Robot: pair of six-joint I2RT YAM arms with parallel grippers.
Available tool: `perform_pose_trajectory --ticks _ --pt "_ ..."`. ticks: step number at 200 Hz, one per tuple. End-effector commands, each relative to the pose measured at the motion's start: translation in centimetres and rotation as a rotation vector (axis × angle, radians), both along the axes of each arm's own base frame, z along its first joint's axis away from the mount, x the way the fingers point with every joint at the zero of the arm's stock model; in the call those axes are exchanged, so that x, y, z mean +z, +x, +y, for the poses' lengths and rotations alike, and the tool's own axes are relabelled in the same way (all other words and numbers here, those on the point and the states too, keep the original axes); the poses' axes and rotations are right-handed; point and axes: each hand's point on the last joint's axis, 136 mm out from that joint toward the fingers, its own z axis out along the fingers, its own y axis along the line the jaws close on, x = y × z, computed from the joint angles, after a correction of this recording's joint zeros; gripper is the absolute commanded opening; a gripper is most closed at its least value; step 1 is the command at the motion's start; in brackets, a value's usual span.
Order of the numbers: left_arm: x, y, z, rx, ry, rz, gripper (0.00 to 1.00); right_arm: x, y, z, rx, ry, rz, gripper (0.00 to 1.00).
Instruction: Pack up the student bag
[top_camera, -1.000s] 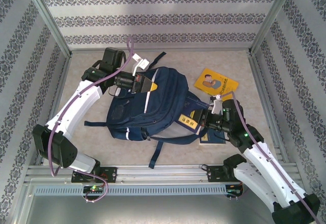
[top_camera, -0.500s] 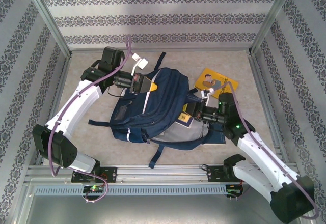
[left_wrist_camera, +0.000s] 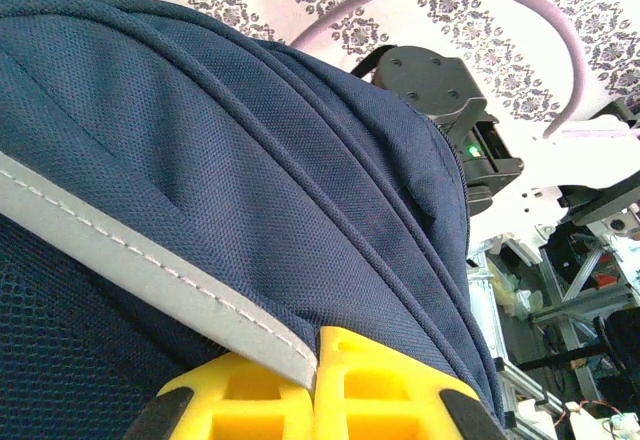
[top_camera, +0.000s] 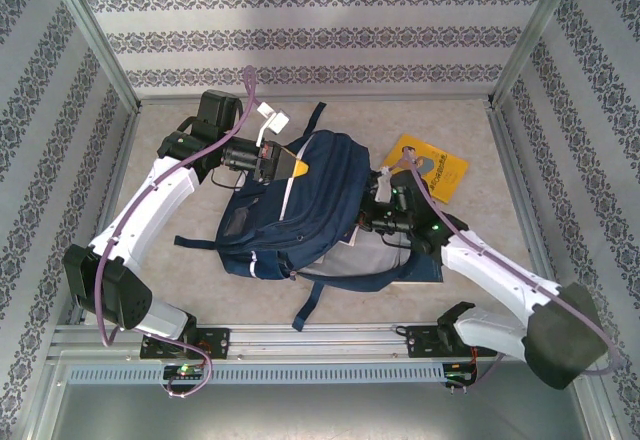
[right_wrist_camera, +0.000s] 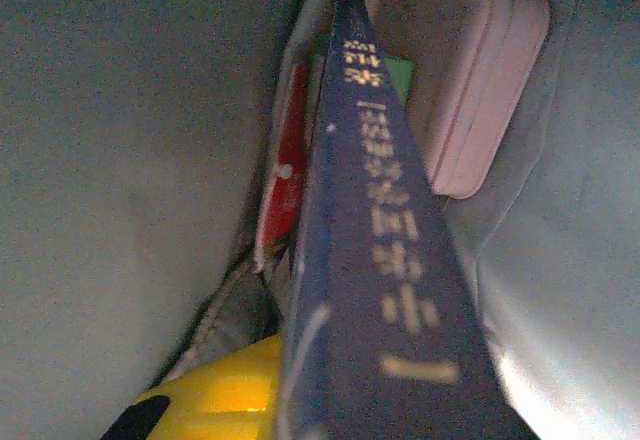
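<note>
Two white robot arms reach in from the near edge of a pale table [top_camera: 470,120]. A dark strap [top_camera: 310,305] trails toward that edge from the student bag [top_camera: 300,205], a navy backpack lying on its side in the middle of the table.

At the bag's right side, the right gripper [top_camera: 364,222] is clamped on a blue book [right_wrist_camera: 385,260] with yellow lettering. The book's far end is inside the bag's open mouth. Deeper inside lie a pink case [right_wrist_camera: 470,80] and something red [right_wrist_camera: 283,195] just left of the book.

At the bag's far left corner, the left gripper [top_camera: 296,167] has its yellow fingers [left_wrist_camera: 250,400] closed on the bag's grey-white trim [left_wrist_camera: 150,260].

A yellow booklet [top_camera: 430,165] lies flat beyond the right arm, with a patterned wall [top_camera: 320,30] behind.
</note>
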Motion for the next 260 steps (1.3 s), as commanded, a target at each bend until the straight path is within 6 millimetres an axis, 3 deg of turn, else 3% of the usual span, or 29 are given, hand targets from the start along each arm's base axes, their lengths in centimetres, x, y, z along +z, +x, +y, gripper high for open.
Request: perform_pose_trajectory --ticks 1,26,51,72,104,113,126,140,188,224,260 --pt "6.3 -1.6 0.0 -0.11 -0.156 -0.238 0.0 2.0 1.8 1.2 -0.016 -0.014 -0.113 0.0" --pt "6.4 -1.6 0.0 -0.111 -0.159 -0.238 0.0 1.4 2.4 3.0 -0.008 -0.039 -0.111 0.0" --pt "6.2 -1.4 0.0 -0.108 -0.16 -0.234 0.0 0.8 3.2 5.4 -0.018 -0.061 -0.091 0.1" --pt "6.1 -1.4 -0.1 -0.107 -0.161 -0.232 0.0 -1.0 4.5 6.9 -0.088 -0.071 -0.012 0.1" --pt "6.0 -1.4 -0.1 -0.1 -0.161 -0.236 0.0 -2.1 6.3 11.3 -0.104 0.004 0.03 0.11" --pt "5.9 -1.3 -0.1 -0.097 -0.159 -0.234 0.0 -2.3 6.7 12.5 -0.089 0.009 0.028 0.19" --pt "5.7 -1.2 0.0 -0.09 -0.154 -0.233 0.0 -2.4 7.1 13.3 -0.073 0.018 0.022 0.45" --pt "5.4 -1.0 -0.1 -0.081 -0.147 -0.228 0.0 -2.2 7.1 13.0 -0.073 0.009 0.001 0.62" --pt "4.8 -0.1 -0.1 -0.052 -0.124 -0.215 0.0 2.2 4.8 8.7 -0.052 -0.057 -0.219 0.93" --pt "4.1 0.2 0.0 -0.029 -0.103 -0.206 0.0 4.6 2.4 6.1 -0.03 -0.036 -0.326 0.98" --pt "3.2 0.7 0.4 0.023 -0.066 -0.207 0.0 4.2 1.6 2.1 -0.11 -0.174 -0.337 0.97"
